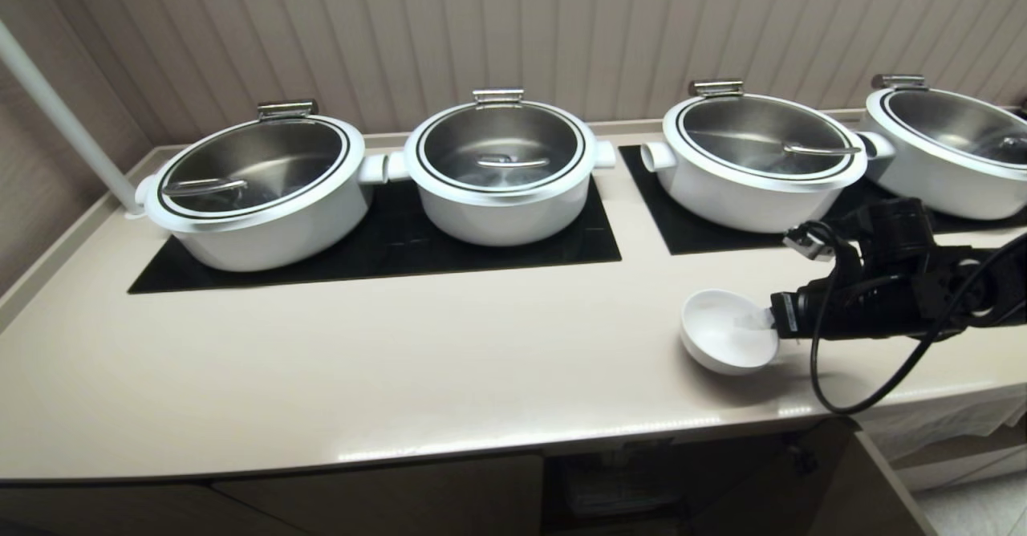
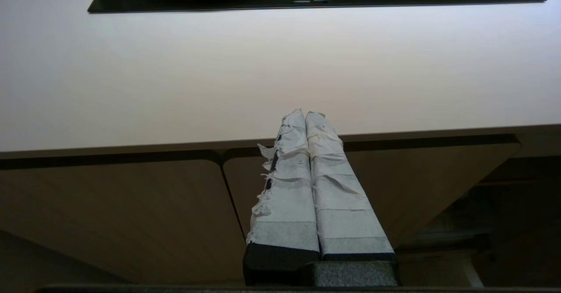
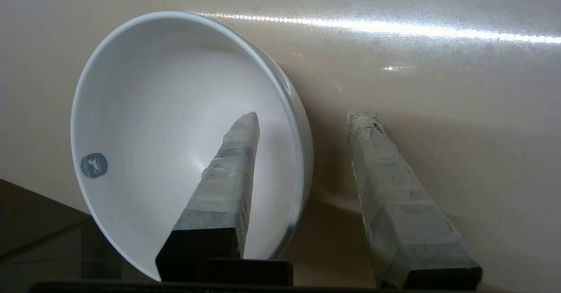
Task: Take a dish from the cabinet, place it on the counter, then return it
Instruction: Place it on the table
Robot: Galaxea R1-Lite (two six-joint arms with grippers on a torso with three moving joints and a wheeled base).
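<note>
four lidded pots (image 1: 265, 191) behind the dish (image 1: 726, 331) on the counter (image 1: 401, 359), right gripper (image 3: 302, 117) jaws parted astride its rim

- The counter (image 1: 401, 375) runs from left to right; the wall (image 1: 481, 30) stands behind it; the cabinet (image 1: 377, 496) sits below its front edge
- Two panels are set in the counter toward the back; the left panel (image 1: 385, 247) bears two pots side by side, the first pot (image 1: 257, 191) left of the second pot (image 1: 501, 171)
- The right panel (image 1: 690, 231) bears the third pot (image 1: 758, 163); the fourth pot (image 1: 947, 151) stands right of it
- The dish (image 1: 726, 331) rests on the counter near the front edge, before the third pot; the right gripper (image 1: 766, 323) lies at the dish's right side, one finger (image 3: 228, 170) inside the rim, the other finger (image 3: 385, 174) outside
- The left gripper (image 2: 305, 114) sits before the counter's front edge, above the cabinet doors
</note>
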